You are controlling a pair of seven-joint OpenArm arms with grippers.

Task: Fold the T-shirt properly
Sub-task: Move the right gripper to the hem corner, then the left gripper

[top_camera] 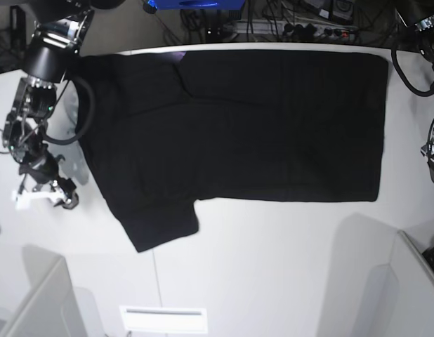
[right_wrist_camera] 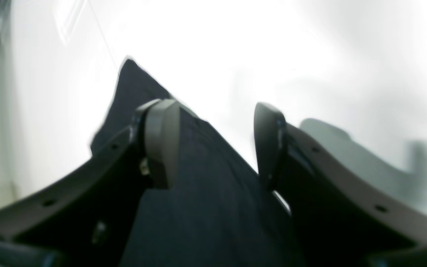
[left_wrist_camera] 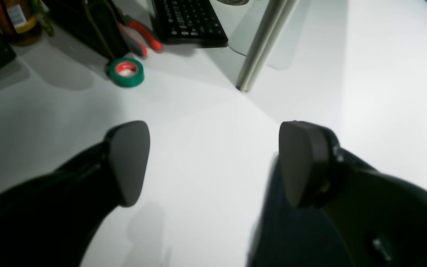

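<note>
One T-shirt [top_camera: 273, 126] is lying flat, plain side up, across the white table [top_camera: 273, 267]; folding is apparently under way, the body already doubled over. Two grippers are working: the right gripper [right_wrist_camera: 217, 144] is hovering with fingers spread, empty, dark cloth lying under and between them; the left gripper [left_wrist_camera: 213, 163] is gaping over bare table, cloth edge just beside its right finger. Next move likely calls for pinching an edge. One green tape roll [left_wrist_camera: 125, 72] is sitting well beyond the fingers.

Bare white table [top_camera: 273, 267] below the T-shirt [top_camera: 273, 119]; tape roll [left_wrist_camera: 126, 72], keyboard [left_wrist_camera: 189, 20] at one edge
</note>
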